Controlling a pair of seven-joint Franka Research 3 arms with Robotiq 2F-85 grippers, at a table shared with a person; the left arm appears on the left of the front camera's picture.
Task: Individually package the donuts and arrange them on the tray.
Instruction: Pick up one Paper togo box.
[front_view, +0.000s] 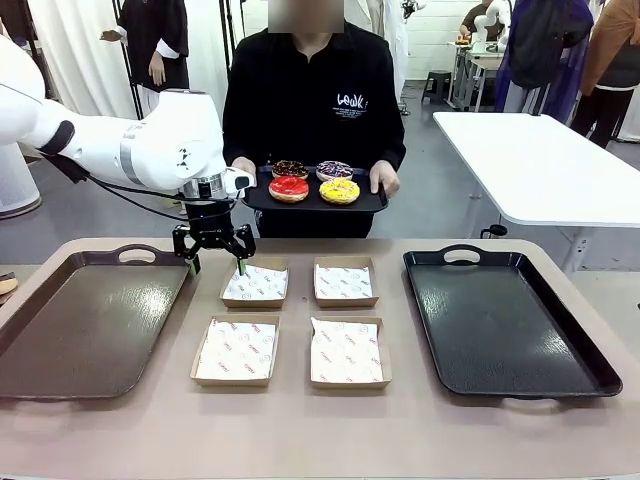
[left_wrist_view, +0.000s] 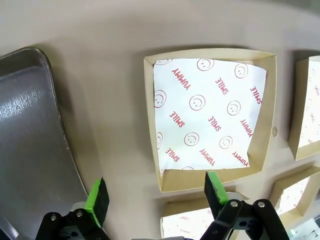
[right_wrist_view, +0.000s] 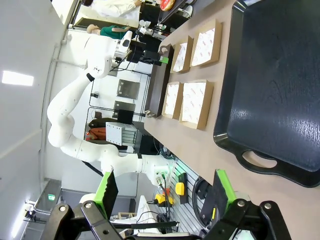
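Hovering wide by the far-left box (front_view: 254, 284), your left jaws likely await the donuts (front_view: 314, 181) the person (front_view: 313, 95) offers. Right jaws: wide too.

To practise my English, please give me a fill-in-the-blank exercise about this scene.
The person's small black tray carries ___ donuts.
Beside the yellow donut, in the row nearer the robot, lies the ___ one.
The left gripper, fingers ___, hovers at a paper-lined box.
Missing words: four; red; open.
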